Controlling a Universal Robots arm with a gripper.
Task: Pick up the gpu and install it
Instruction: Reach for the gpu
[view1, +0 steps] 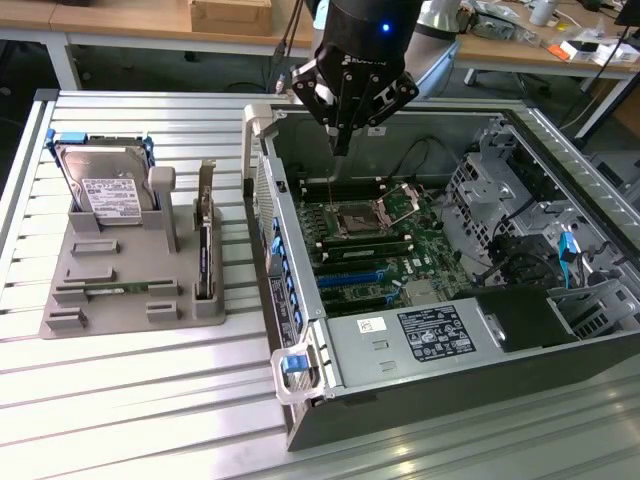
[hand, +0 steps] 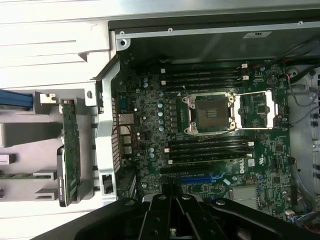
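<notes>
The arm (view1: 375, 25) is cut off by the top edge of the exterior view, so only its wrist and the gripper (view1: 342, 148) can be seen. In the wrist view the gripper's (hand: 172, 200) black fingers run out of the frame, and nothing lies between them. The fingers are pressed together and hold nothing.

The gpu (view1: 204, 255) stands on its long edge in a slot of the grey holder (view1: 130, 312). Its lower edge is sunk in the slot, and its metal bracket rises at the far end. The holder sits on the slatted table, on the exterior view's left, just beside the open case (view1: 350, 345). The hard drive (view1: 105, 190) leans in the same holder, farther to that side.

The gripper is well apart from the gpu. It hangs above the inside of the case, over the rear of the motherboard (view1: 370, 250), with the case wall between it and the card. The wrist view shows the gpu (hand: 71, 150) edge-on outside that wall. There its dark end is hard to make out.

The gripper points straight down.
</notes>
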